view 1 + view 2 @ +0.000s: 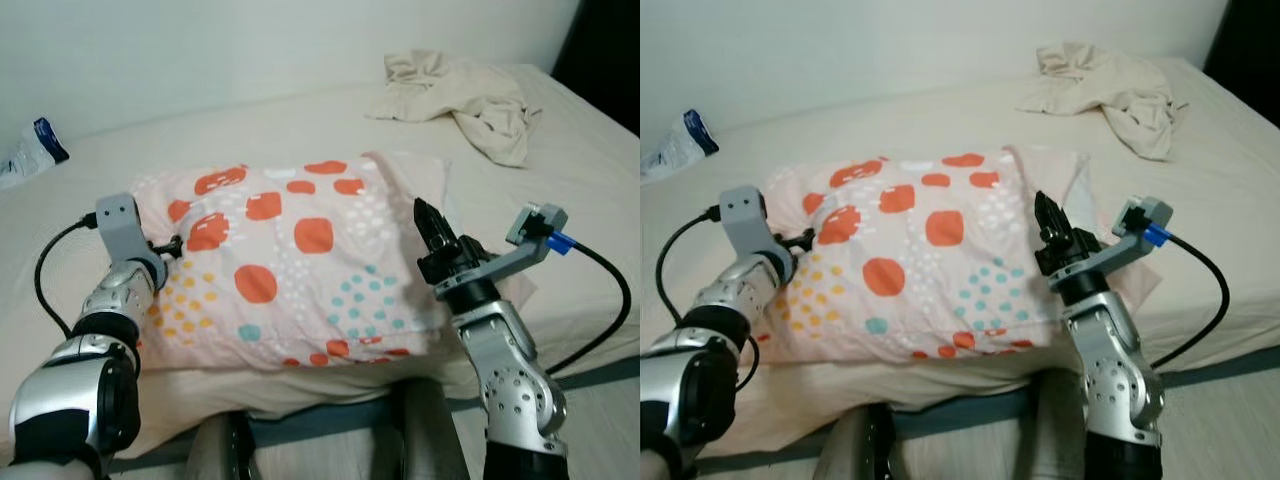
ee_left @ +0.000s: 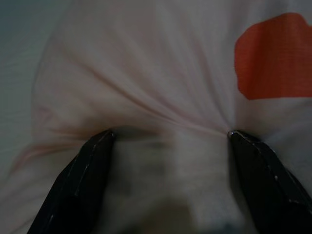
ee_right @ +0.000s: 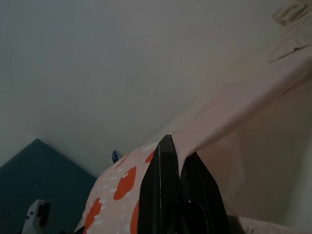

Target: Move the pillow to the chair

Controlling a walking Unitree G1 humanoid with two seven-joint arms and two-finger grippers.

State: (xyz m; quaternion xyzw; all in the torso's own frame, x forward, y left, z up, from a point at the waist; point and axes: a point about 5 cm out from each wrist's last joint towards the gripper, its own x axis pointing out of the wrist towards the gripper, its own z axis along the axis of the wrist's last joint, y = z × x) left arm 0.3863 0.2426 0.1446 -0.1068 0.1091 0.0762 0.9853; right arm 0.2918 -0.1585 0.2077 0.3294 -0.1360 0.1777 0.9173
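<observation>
A pale pink pillow (image 1: 300, 270) with orange, yellow and teal spots lies on the bed near its front edge. My left gripper (image 2: 170, 134) presses into the pillow's left side; its fingers (image 2: 92, 161) stand wide apart, and the fabric creases between them. My right gripper (image 1: 425, 215) points upward at the pillow's right edge. In the right wrist view its fingers (image 3: 161, 185) are closed together, and a taut strip of the pillowcase runs out from their tips.
The beige bed (image 1: 590, 170) stretches back to a pale wall. A crumpled cream cloth (image 1: 470, 100) lies at the far right and a blue-and-white plastic bag (image 1: 30, 150) at the far left. The bed's front edge and a strip of floor (image 1: 600, 420) lie below.
</observation>
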